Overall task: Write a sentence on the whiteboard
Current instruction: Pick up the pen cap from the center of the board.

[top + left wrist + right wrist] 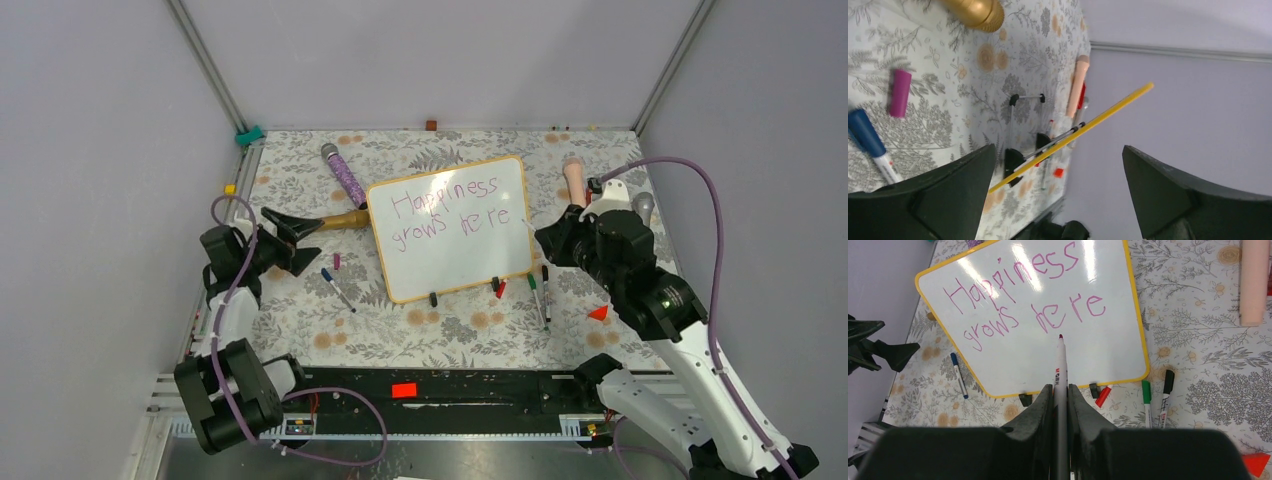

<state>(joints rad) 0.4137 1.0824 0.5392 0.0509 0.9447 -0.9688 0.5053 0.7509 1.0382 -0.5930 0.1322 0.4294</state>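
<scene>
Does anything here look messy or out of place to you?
A little. The whiteboard sits skewed on the table, and loose markers lie scattered by its lower edge, like the green marker and blue marker. A pink cap lies off on its own. The sentence slopes unevenly.

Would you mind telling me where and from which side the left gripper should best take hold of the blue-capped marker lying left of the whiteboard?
Probably the white barrel of the blue-capped marker, midway along, coming straight down from above. It lies flat on the table, slanted, with bare cloth on both long sides, so the open left gripper could turn its fingers across the barrel. The pink cap sits apart from it.
</scene>
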